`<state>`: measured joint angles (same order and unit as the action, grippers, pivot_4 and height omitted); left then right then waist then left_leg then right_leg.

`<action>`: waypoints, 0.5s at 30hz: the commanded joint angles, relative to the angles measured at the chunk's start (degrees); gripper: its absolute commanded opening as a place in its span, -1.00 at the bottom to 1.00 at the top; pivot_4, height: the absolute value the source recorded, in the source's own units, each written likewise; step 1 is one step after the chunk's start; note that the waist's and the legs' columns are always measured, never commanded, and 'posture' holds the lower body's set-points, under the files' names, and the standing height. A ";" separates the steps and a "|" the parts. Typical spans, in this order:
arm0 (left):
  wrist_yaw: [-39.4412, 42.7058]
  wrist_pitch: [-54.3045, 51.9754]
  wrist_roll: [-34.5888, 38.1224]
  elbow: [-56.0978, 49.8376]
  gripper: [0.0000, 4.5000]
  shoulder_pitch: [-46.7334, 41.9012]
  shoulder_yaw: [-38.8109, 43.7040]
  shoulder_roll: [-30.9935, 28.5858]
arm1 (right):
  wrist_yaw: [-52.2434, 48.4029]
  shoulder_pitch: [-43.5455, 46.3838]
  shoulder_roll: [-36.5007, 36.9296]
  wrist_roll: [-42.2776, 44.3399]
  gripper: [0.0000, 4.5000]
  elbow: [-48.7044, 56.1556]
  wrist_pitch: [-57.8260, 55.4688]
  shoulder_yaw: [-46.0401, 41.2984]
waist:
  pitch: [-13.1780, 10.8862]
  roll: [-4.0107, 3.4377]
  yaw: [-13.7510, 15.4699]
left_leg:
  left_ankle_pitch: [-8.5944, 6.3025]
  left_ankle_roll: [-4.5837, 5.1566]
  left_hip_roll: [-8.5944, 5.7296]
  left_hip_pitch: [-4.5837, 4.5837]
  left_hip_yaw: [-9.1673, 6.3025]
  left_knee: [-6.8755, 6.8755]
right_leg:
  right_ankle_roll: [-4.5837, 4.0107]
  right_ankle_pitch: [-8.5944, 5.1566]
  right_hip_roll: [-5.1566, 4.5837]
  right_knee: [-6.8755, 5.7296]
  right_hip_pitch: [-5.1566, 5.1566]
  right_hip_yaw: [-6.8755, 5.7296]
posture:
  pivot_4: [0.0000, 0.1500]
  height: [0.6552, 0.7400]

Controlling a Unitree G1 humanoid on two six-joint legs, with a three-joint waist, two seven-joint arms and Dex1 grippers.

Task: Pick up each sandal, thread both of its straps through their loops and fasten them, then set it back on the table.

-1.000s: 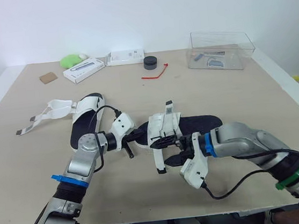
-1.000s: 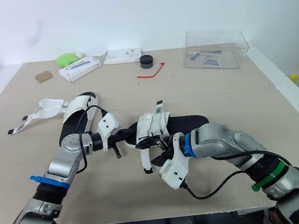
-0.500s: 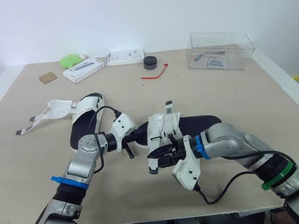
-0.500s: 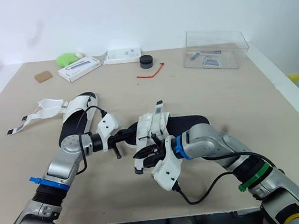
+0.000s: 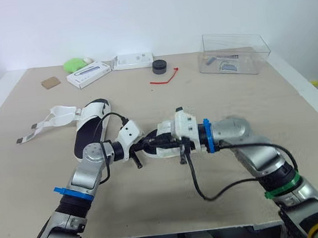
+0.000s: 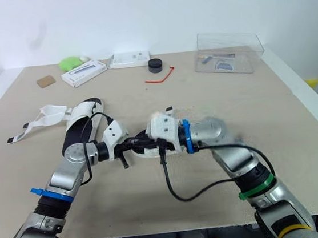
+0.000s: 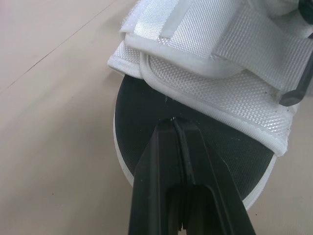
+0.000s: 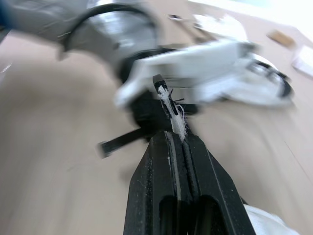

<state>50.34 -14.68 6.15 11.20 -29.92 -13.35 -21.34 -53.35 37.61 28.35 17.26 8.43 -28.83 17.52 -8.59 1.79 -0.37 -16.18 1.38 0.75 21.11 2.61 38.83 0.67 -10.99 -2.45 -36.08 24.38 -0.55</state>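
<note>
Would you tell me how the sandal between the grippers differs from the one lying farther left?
The near sandal is gripped: left gripper shut on its sole, right gripper pinching a strap; the far sandal lies untouched. The far sandal's straps trail loose across the table; the near sandal's upper is folded over its sole. Both are white with black footbeds.

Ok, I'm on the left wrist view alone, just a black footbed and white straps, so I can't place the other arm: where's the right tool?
Observer: The right tool is shut on a white strap end with a black tip.
Operator: Close to mine?
Observer: Yes. In the eye views it sits over the same sandal, just across from the left tool.
Operator: And the other sandal?
Observer: The second sandal lies on the table further off on the robot's left, its straps unfastened and splayed outward.
</note>
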 commanded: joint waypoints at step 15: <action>-0.63 -1.74 -1.97 1.28 -1.00 3.71 -2.90 0.35 | 8.23 8.27 -2.95 -0.06 -0.96 -12.86 -13.32 -7.10 | 0.00 -0.02 0.22 | -0.01 0.02 -0.04 0.10 -0.08 -0.01 | 0.06 -0.05 0.09 0.01 0.02 -0.05 | 1.00 1.00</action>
<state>49.07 -14.22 6.15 10.16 -28.83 -13.39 -20.76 -45.96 43.84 24.68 18.25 -4.03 -43.48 11.89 -8.60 1.77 -0.15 -16.19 1.40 0.71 21.21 2.53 38.82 0.74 -11.04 -2.35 -36.07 24.40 -0.61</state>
